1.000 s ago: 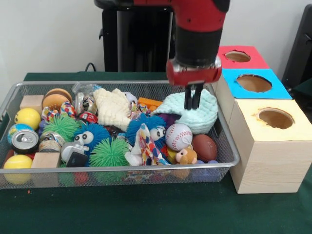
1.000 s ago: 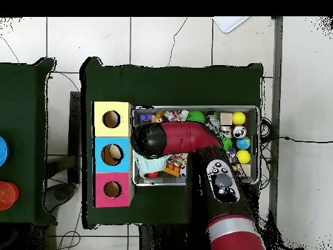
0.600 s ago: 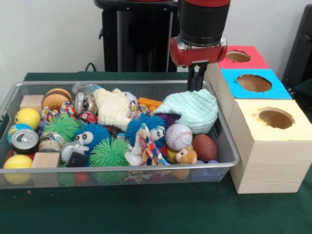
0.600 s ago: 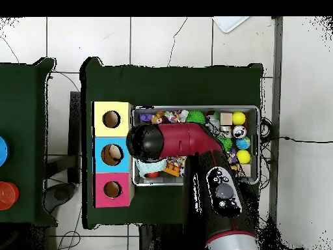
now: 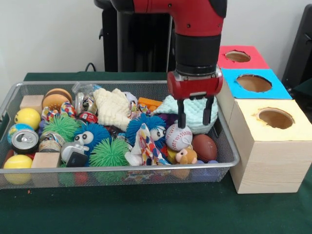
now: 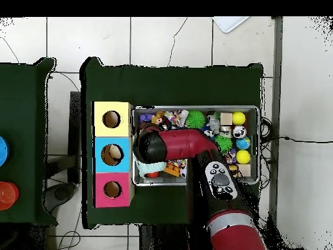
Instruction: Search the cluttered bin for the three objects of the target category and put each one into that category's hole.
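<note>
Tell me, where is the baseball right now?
In the front view, the white red-stitched baseball sits toward the wire mesh bin's right end, beside the brown toy football, just below the open pincer.

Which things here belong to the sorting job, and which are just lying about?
Job: open gripper, wire bin, yellow box, blue box, red box, perhaps the baseball under the gripper.
Lying about, it seems: drink can, wooden block, toy burger.
</note>
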Robot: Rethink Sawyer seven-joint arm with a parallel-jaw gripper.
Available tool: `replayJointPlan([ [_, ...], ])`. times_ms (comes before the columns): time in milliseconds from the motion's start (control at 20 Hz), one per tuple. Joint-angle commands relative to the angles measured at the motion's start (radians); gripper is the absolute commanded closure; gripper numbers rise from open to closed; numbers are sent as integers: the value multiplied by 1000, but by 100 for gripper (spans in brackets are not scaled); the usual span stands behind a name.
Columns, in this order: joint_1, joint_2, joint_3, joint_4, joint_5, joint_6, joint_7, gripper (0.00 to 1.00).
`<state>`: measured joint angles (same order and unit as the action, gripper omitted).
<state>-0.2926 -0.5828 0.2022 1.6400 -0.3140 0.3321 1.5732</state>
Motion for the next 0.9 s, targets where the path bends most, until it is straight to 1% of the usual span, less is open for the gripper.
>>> replayJointPlan([
  [50,-17,73,44,7,-55,-17,38,0],
  [150,-7,91,36,-19,-50,-27,50,0],
  [300,12,101,17,-47,-46,-9,56,0],
  [450,29,106,-11,-49,-54,-6,64,0],
  [600,36,127,-23,-50,-62,-43,78,0],
  [800,54,156,-46,-74,-85,-93,82,0],
  [900,74,162,-75,-89,-113,-126,80,0],
])
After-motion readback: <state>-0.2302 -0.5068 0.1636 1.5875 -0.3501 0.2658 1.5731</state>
